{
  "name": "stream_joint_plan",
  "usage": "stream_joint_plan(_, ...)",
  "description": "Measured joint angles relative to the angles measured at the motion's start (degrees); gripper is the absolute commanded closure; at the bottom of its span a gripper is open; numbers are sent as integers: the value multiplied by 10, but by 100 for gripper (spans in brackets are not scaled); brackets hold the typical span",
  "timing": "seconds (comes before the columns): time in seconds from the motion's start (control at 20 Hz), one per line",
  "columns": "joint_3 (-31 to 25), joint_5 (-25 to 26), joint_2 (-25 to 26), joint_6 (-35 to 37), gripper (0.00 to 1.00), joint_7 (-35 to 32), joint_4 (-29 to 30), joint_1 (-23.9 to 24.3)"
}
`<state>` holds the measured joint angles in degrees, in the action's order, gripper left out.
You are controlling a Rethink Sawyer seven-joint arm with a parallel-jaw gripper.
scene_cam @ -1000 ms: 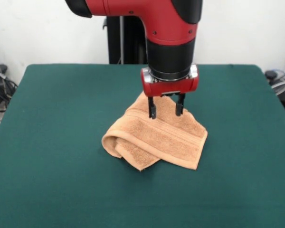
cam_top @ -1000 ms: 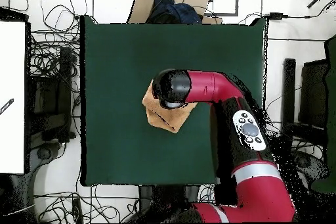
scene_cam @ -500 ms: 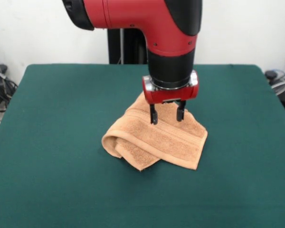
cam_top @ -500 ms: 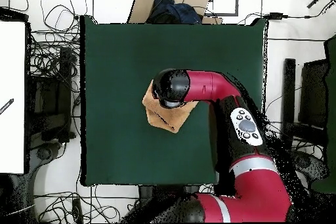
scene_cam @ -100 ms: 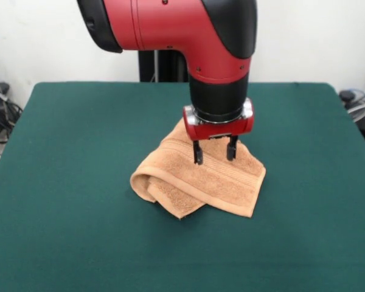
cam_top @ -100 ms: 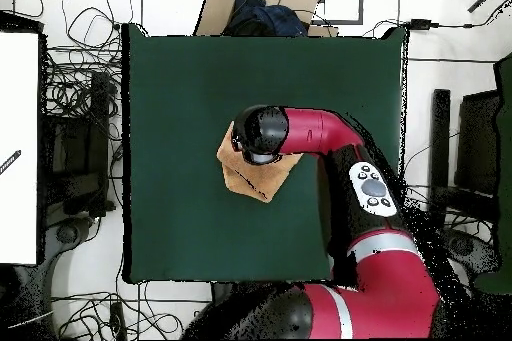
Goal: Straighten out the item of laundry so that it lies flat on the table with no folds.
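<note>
Front view: towel (scene_cam @ -100 ms: pixel 201 176) folded over itself on table (scene_cam @ -100 ms: pixel 79 152) | gripper (scene_cam @ -100 ms: pixel 215 155) fingers spread, empty, just above the top layer | probably lining up a pinch to unfold

Table (scene_cam @ -100 ms: pixel 79 231) bare all round towel (scene_cam @ -100 ms: pixel 219 182).

Chunky glossy red arm (scene_cam @ -100 ms: pixel 170 27) with black caps and a black wrist sleeve, tiny screws dotted on the shell. Red collar with silver tabs carries two short black fingers (scene_cam @ -100 ms: pixel 198 153). Overhead, a grey button pad (cam_top @ -100 ms: pixel 372 188) sits on the forearm.
</note>
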<state>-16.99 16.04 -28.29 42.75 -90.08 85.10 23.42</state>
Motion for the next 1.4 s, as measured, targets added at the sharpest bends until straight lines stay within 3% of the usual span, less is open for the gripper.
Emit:
stream_joint_plan(0.6, 1, 0, 3, 0, 0, 0, -4, -3)
stream_joint_plan(1.4, 1, 0, 47, 0, 0, 0, -32, -21)
